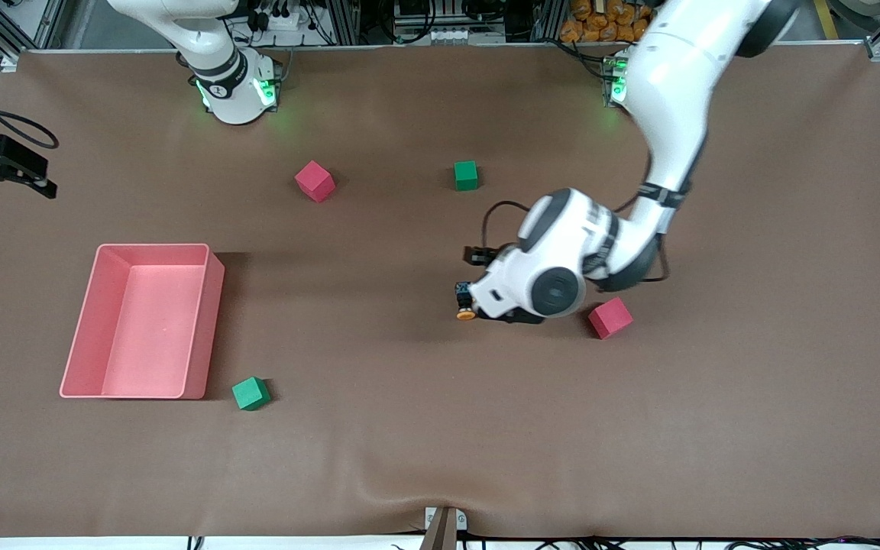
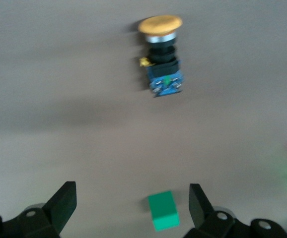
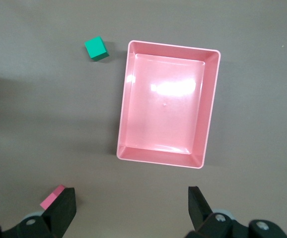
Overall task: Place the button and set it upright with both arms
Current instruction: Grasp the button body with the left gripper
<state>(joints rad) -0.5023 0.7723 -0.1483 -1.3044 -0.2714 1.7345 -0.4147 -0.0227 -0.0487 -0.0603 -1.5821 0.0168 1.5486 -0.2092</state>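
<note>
The button (image 1: 464, 302) lies on its side on the brown table, orange cap toward the front camera, blue-black body away from it. In the left wrist view the button (image 2: 162, 57) lies ahead of the open, empty left gripper (image 2: 132, 193). In the front view the left gripper (image 1: 480, 256) hangs well above the table beside the button, not touching it. The right gripper (image 1: 24, 172) is high at the right arm's end of the table. The right wrist view shows the right gripper (image 3: 131, 196) open and empty above the pink tray (image 3: 210, 106).
The pink tray (image 1: 211, 321) stands toward the right arm's end, with a green cube (image 1: 250, 393) beside its near corner. A red cube (image 1: 609, 318) lies close to the left arm's wrist. Another red cube (image 1: 315, 181) and another green cube (image 1: 466, 175) lie nearer the bases.
</note>
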